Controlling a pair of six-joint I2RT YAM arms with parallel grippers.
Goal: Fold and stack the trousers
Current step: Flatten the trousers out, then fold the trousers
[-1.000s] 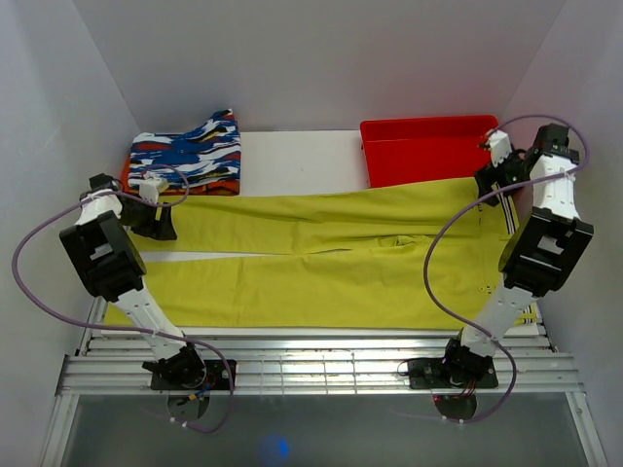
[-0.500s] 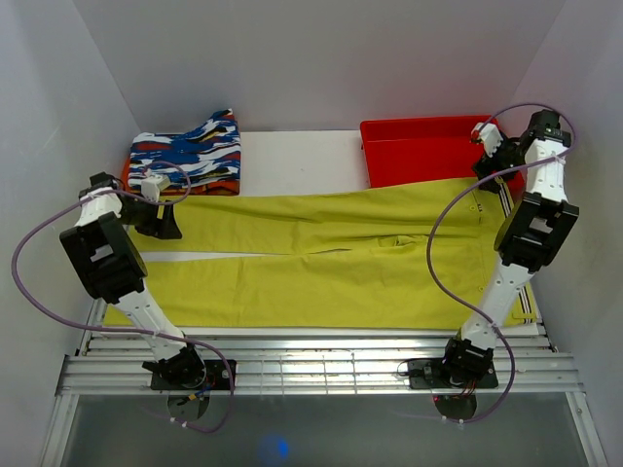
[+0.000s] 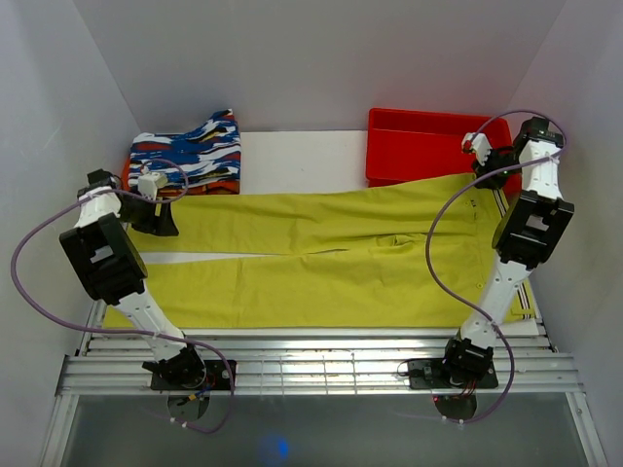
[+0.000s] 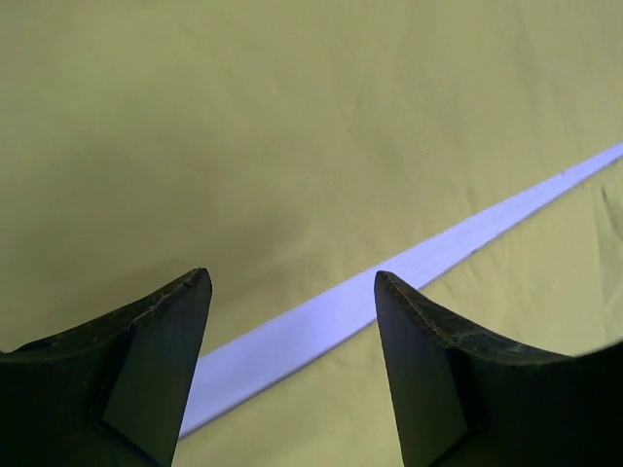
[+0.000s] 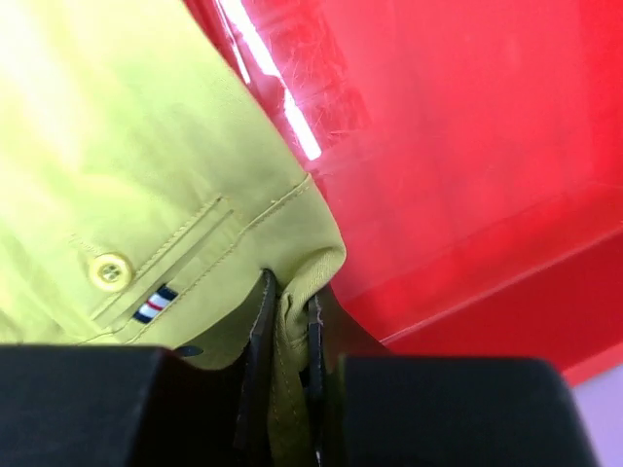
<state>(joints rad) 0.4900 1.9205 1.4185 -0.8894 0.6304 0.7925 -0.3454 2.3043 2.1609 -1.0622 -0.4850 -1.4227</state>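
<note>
Long yellow-green cloth trousers (image 3: 331, 258) are lying on the white bench (image 3: 292, 161); right jaws are pinching their waist corner beside a red plastic bin (image 3: 419, 146), left jaws are hovering spread. Seemingly gripping before folding: left must pinch next.

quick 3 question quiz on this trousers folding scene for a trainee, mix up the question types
1. True or false: the right gripper is shut on a waist corner of the trousers.
2. Which thing sits right beside that gripped corner? A) red bin B) cardboard box C) blue bucket
3. Fill in the blank: the left gripper hangs over a trouser leg with its jaws ____.

Key: 1 true; 2 A; 3 open
</note>
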